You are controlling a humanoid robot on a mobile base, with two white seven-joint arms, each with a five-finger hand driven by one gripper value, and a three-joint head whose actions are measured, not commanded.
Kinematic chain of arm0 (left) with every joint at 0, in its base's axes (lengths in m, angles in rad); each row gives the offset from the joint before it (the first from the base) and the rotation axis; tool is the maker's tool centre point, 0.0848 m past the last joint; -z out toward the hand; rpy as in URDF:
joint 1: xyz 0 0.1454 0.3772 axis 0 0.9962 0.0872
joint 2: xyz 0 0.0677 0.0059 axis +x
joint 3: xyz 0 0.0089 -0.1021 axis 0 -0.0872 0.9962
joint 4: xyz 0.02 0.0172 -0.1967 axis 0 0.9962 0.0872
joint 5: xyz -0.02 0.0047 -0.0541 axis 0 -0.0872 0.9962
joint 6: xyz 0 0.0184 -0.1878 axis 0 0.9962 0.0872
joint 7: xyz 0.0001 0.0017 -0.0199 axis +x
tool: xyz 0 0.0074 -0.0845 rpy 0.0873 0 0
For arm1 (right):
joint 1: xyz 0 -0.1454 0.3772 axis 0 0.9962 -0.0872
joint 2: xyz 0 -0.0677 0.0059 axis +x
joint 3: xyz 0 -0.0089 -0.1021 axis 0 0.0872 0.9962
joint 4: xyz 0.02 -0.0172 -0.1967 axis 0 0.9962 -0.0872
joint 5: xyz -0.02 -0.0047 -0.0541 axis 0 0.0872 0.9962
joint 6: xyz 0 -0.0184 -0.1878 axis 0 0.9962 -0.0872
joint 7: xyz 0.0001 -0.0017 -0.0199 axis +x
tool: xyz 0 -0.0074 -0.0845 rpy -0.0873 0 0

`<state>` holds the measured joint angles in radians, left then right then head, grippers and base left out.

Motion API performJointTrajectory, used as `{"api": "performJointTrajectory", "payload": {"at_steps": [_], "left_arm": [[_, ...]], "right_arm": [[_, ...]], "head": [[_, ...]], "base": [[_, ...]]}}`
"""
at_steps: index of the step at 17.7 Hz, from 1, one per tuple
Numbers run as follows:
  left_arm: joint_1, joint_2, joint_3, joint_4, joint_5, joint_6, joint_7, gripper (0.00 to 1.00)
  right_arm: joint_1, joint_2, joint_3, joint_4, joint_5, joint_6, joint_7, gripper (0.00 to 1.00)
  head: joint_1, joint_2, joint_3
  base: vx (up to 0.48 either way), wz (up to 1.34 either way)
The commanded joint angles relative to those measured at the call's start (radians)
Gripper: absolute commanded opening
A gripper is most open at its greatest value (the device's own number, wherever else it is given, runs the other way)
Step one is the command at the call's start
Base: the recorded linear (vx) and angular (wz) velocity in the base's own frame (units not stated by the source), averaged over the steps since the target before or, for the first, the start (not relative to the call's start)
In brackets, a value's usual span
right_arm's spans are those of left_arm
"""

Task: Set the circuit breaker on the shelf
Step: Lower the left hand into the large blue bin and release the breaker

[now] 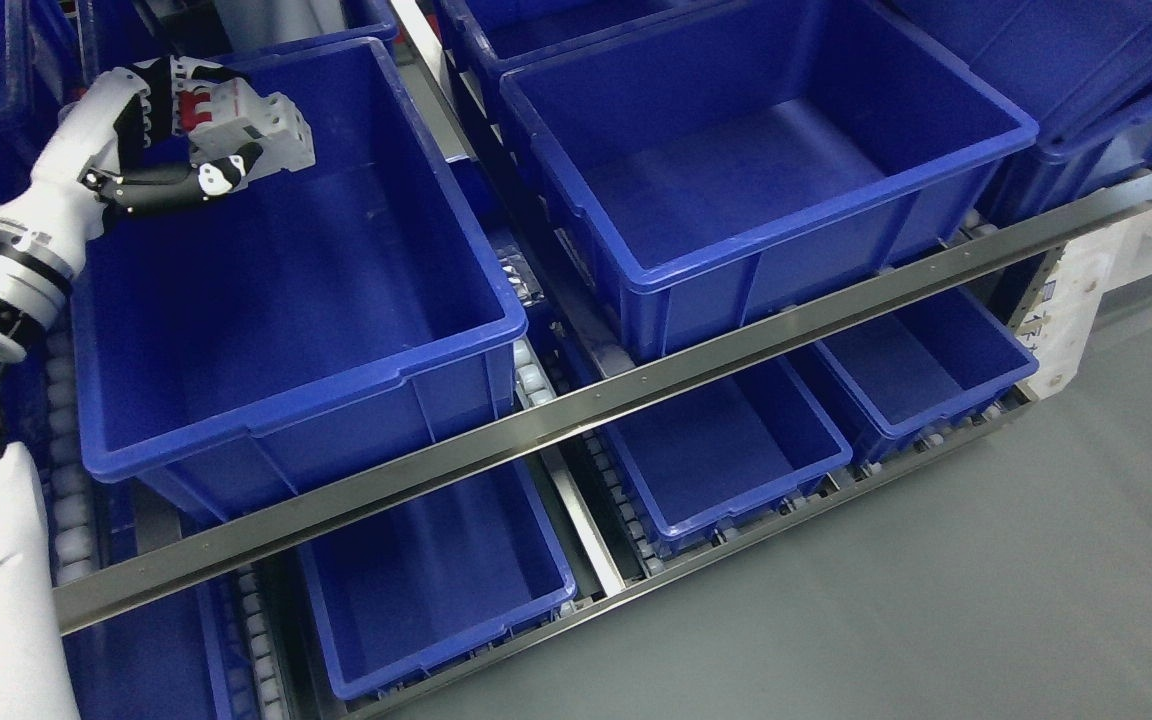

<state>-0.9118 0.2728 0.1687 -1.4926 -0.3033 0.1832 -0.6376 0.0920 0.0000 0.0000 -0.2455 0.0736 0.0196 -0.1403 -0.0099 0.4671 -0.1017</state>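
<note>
while i steer: my left hand (pixel 181 140) is closed around the circuit breaker (pixel 251 125), over the far left corner of the big left bin (pixel 336 390).
step: i'd lower it inside the rim, then let go close to the bin floor so it doesn't tumble.
shelf: a slanted roller shelf (pixel 576 415) with a steel front rail, the right bin (pixel 756 270) alongside, smaller bins beneath.
room: grey floor (pixel 936 600) to the right.
</note>
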Motion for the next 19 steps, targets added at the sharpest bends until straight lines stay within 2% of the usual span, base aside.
{"api": "performJointTrajectory", "payload": {"at_steps": [1, 3, 4, 6, 9, 14, 17, 19], "left_arm": [[-0.189, 0.051, -0.292, 0.407, -0.143, -0.034, -0.011, 0.18], [-0.272, 0.031, -0.380, 0.560, -0.186, -0.066, -0.010, 0.18], [-0.324, 0.014, -0.412, 0.698, -0.216, -0.126, -0.002, 0.18], [-0.367, -0.027, -0.420, 0.866, -0.270, -0.201, 0.010, 0.18], [-0.398, -0.043, -0.422, 1.033, -0.324, -0.238, 0.067, 0.19], [-0.389, -0.038, -0.413, 1.063, -0.339, -0.238, 0.136, 0.24], [-0.409, -0.027, -0.390, 1.063, -0.338, -0.232, 0.190, 0.38], [-0.417, -0.023, -0.385, 1.063, -0.338, -0.232, 0.205, 0.39]], "right_arm": [[0.000, -0.017, 0.020, 0.000, 0.000, 0.059, 0.004, 1.00], [0.000, -0.017, 0.020, 0.000, 0.000, 0.059, 0.004, 1.00], [0.000, -0.017, 0.020, 0.000, 0.000, 0.059, 0.004, 1.00], [0.000, -0.017, 0.020, 0.000, 0.000, 0.059, 0.004, 1.00], [0.000, -0.017, 0.020, 0.000, 0.000, 0.059, 0.004, 1.00], [0.000, -0.017, 0.020, 0.000, 0.000, 0.059, 0.004, 1.00], [0.000, -0.017, 0.020, 0.000, 0.000, 0.059, 0.004, 1.00], [0.000, -0.017, 0.020, 0.000, 0.000, 0.059, 0.004, 1.00]], "head": [[0.0000, 0.000, 0.000], [0.0000, 0.000, 0.000], [0.0000, 0.000, 0.000], [0.0000, 0.000, 0.000], [0.0000, 0.000, 0.000], [0.0000, 0.000, 0.000], [0.0000, 0.000, 0.000], [0.0000, 0.000, 0.000]], "base": [[0.054, 0.19], [0.043, 0.17], [0.028, 0.10], [0.020, 0.08], [0.004, 0.02], [-0.005, -0.02], [0.000, 0.00], [0.000, 0.00]]}}
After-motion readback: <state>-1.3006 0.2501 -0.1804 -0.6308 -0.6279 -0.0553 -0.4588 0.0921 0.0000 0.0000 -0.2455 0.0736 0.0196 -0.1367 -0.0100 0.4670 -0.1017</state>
